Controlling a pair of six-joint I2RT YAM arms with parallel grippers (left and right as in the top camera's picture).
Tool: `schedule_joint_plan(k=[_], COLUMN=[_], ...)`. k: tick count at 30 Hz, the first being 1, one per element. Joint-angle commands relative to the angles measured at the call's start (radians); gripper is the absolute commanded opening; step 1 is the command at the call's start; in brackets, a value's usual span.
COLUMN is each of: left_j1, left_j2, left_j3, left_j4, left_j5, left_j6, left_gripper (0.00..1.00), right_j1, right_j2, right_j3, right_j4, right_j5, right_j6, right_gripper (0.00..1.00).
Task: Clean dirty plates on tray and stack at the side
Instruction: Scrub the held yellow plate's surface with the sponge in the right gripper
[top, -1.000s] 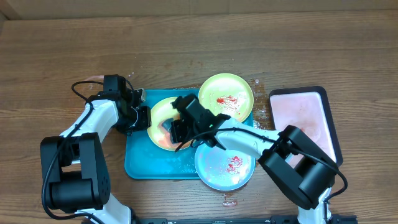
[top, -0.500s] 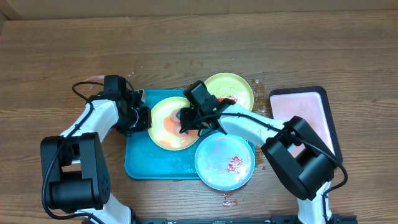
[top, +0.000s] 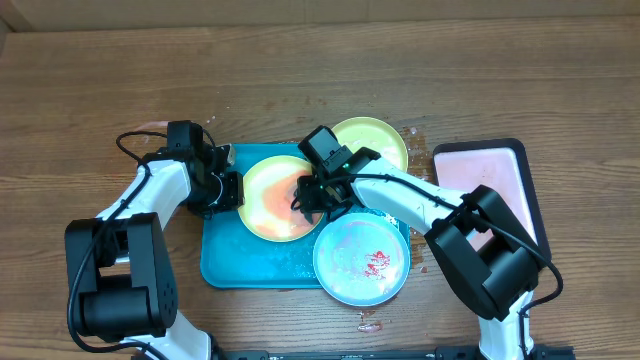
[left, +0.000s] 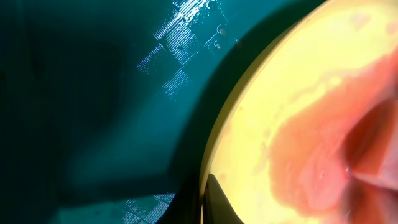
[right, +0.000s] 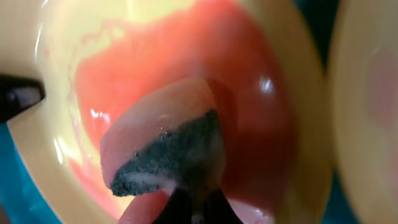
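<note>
A yellow-green plate (top: 268, 200) smeared pink-red lies on the teal tray (top: 222, 262). My left gripper (top: 230, 190) is shut on its left rim (left: 214, 155). My right gripper (top: 312, 195) is shut on a sponge (right: 168, 146), pink with a dark scouring side, pressed on the plate's right part (right: 249, 87). A second yellow-green plate (top: 380, 145) with red sauce sits at the tray's back right. A pale blue plate (top: 360, 262) with red sauce sits at the front right, overhanging the tray.
A black-rimmed pink tray (top: 492, 190) lies on the wooden table to the right. Sauce spots mark the table by the blue plate (top: 368, 325).
My right gripper has swept the sponge from the plate's middle to its right side. The smear now covers more of the plate. The left gripper has held still.
</note>
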Motion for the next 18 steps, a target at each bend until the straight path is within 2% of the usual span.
schedule_joint_plan(k=[1,11,18], left_j1=[-0.001,-0.001,-0.001], left_j2=[0.040,0.040,0.040], left_j3=[-0.028,-0.027,-0.028], left_j4=[-0.011,-0.010,-0.010], left_j5=[-0.011,-0.011,-0.011], left_j6=[0.015,0.015,0.015], left_gripper=[0.04,0.04,0.04], right_j1=[0.032,0.066,0.056], right_j2=[0.029,0.034,0.036], right_j3=[-0.022,-0.022,-0.022], right_j4=[-0.012,0.117,0.254], right_j5=[-0.148,-0.254,-0.184], right_j6=[-0.032,-0.048,-0.022], right_gripper=[0.04,0.04,0.04])
